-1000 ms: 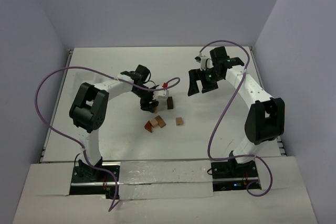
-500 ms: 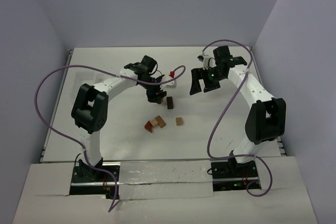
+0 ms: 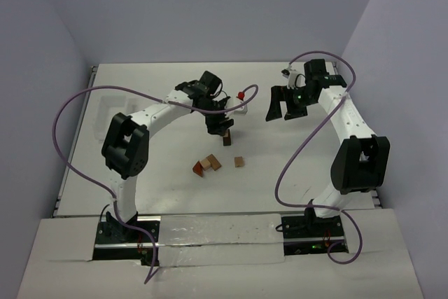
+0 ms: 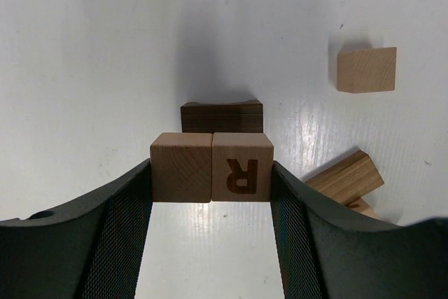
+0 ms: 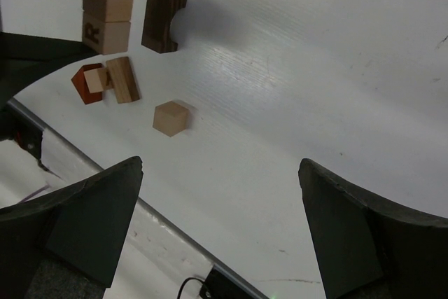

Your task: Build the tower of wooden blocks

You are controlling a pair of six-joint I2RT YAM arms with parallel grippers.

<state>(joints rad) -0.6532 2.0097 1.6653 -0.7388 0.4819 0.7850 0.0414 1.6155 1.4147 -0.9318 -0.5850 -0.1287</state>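
My left gripper (image 4: 211, 169) is shut on two tan cubes side by side, a plain cube (image 4: 181, 167) and a cube marked R (image 4: 242, 167). Just beyond them a dark brown arch block (image 4: 221, 117) stands on the table; whether the cubes touch it I cannot tell. From above, the left gripper (image 3: 219, 125) hangs at the dark block (image 3: 227, 139). A loose tan cube (image 3: 239, 162) lies nearer the arms. A red-brown wedge (image 5: 84, 83), a striped wood piece (image 5: 124, 80) and a small tan piece (image 5: 96, 79) lie clustered. My right gripper (image 3: 285, 105) hovers open and empty to the right.
The white table (image 3: 140, 173) ends in side rails and a taped front edge (image 3: 210, 232). Purple cables (image 3: 77, 103) loop over both arms. The right wrist view also shows the held cubes (image 5: 106, 19) and the loose cube (image 5: 171, 117).
The left arm has carried the two cubes to the right, up to the dark block. The right arm has drawn away to the right and back, its jaws still wide.
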